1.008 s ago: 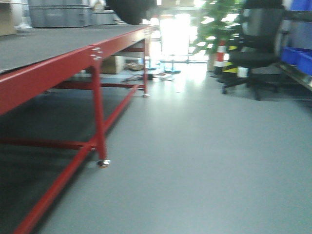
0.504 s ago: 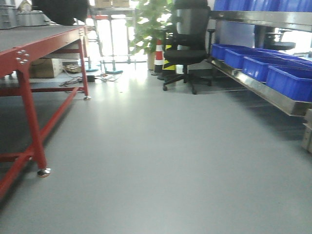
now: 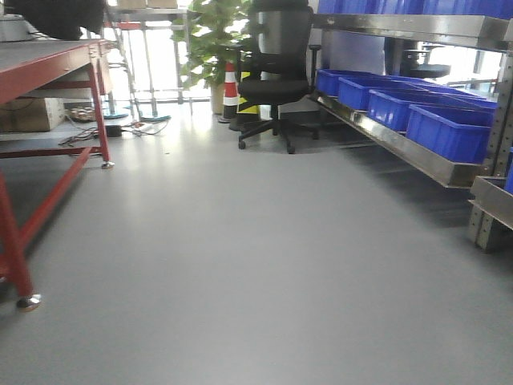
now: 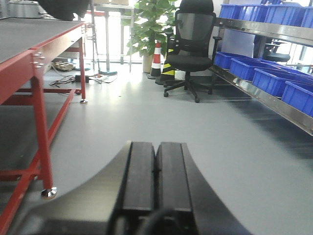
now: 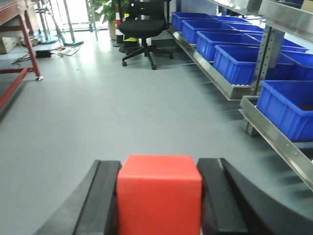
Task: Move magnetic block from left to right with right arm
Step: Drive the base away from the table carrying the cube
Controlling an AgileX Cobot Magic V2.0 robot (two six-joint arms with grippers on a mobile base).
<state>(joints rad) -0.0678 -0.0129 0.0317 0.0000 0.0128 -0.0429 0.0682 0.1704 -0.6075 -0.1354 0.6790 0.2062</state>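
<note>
The magnetic block [image 5: 159,193], a plain red cube, fills the bottom of the right wrist view, clamped between the two black fingers of my right gripper [image 5: 159,169], which is shut on it above the grey floor. In the left wrist view my left gripper [image 4: 155,156] is shut, its black pads pressed together with nothing between them. Neither gripper nor the block shows in the front view.
A red-framed table [image 3: 48,60] with a dark top stands at the left. A black office chair [image 3: 276,76], a striped cone [image 3: 231,88] and a plant [image 3: 210,36] are ahead. Steel shelving with blue bins [image 3: 445,128] runs along the right.
The front view has swung to the right: the red table slid from centre-left to the left edge, and the chair and blue bins came further into view.
</note>
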